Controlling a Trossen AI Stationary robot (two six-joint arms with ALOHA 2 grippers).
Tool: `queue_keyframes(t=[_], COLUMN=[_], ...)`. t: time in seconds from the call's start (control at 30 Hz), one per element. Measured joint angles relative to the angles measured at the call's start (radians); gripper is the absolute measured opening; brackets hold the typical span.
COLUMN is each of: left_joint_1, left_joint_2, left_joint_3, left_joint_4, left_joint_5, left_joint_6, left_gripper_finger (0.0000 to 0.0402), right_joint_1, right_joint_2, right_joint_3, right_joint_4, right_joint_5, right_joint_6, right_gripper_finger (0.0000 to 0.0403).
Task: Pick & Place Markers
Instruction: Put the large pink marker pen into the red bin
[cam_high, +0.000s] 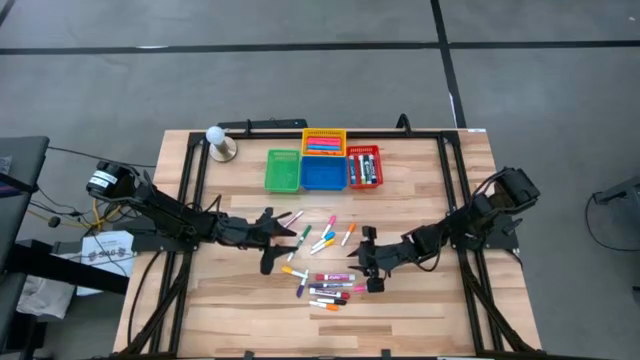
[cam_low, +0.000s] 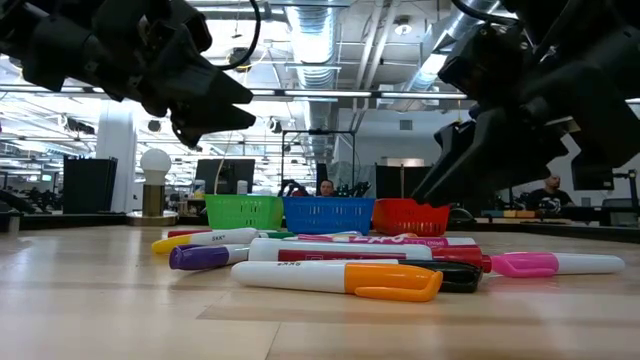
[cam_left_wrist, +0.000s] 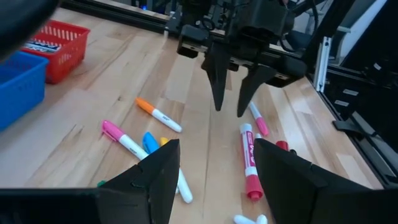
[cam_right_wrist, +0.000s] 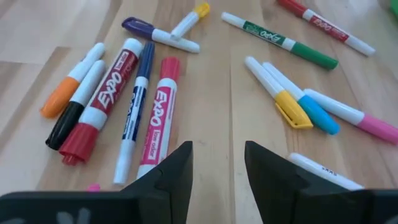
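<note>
Several markers (cam_high: 322, 262) lie scattered flat on the wooden table (cam_high: 230, 310), with caps in pink, orange, green, blue, red, purple and yellow. In the right wrist view a thick red marker (cam_right_wrist: 102, 102), a blue one (cam_right_wrist: 134, 112) and a pink-red one (cam_right_wrist: 158, 118) lie side by side. My right gripper (cam_right_wrist: 217, 168) hangs open just above the wood right of that pile, with nothing between its fingers. My left gripper (cam_left_wrist: 214, 177) stands open at the pile's left (cam_high: 272, 240), above the table, facing the right gripper (cam_left_wrist: 230, 93).
At the table's far side stand a green basket (cam_high: 283, 171), a blue one (cam_high: 323, 174), a red one (cam_high: 364, 167) and a yellow one (cam_high: 323, 141); the yellow and red hold markers. A white ball on a stand (cam_high: 218, 141) sits at the far left. Bare wood lies along the near edge.
</note>
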Motion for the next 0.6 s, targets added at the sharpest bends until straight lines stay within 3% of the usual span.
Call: queue_keyframes(t=[0.27,0.6], left_joint_1=[0.0,-0.001], left_joint_2=[0.0,0.0], left_joint_3=[0.0,0.0], left_joint_4=[0.0,0.0], left_joint_5=[-0.007,-0.01], left_joint_6=[-0.003,0.055], left_gripper_finger=[0.0205,0.0205], right_joint_1=[0.006,0.051], right_joint_2=[0.0,0.043], right_joint_3=[0.0,0.0], right_joint_4=[0.062,0.108], right_joint_5=[-0.058,-0.044], right_joint_6=[0.016,0.061], right_gripper_finger=[0.0154,0.0148])
